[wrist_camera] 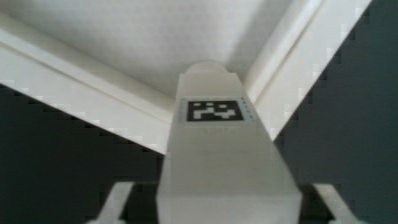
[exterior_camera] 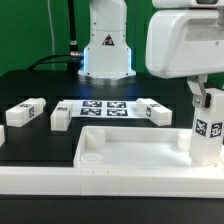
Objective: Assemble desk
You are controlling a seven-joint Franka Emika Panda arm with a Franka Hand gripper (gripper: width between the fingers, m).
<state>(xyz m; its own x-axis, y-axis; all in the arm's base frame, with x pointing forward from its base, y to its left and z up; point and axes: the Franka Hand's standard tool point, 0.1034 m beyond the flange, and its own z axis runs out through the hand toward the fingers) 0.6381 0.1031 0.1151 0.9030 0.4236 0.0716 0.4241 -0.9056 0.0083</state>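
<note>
Checking progress on the desk, reading the exterior view from its left to its right, every place taken from the marker board (exterior_camera: 103, 108).

- Well to the left of the marker board: first loose leg (exterior_camera: 25, 112), lying flat on the black table.
- Just left of the marker board: second loose leg (exterior_camera: 60, 116), also flat.
- On the camera side of the marker board: tabletop (exterior_camera: 60, 180), hollow side up. Its far-left socket (exterior_camera: 88, 152) is empty.
- Just right of the marker board: third loose leg (exterior_camera: 153, 112), flat.
- Farther right of the marker board and nearer the camera: upright leg (exterior_camera: 208, 135) standing on end at the tabletop's near-right corner, under the gripper (exterior_camera: 204, 98).

Jaws: in the wrist view the fingers (wrist_camera: 121, 200) flank the upright leg (wrist_camera: 217, 150) closely on both sides. They press it (though thin dark slivers show between finger and leg).

Judgement on progress: early. At best one leg of four is being placed, and its foot is hidden, so I cannot say whether it sits in its socket. Three legs lie unfitted, and three sockets in view are bare.

Labels: each leg carries black-and-white square tags, clearest on the upright leg in the wrist view, and the marker board carries several more. No brand name or readable writing anywhere.
</note>
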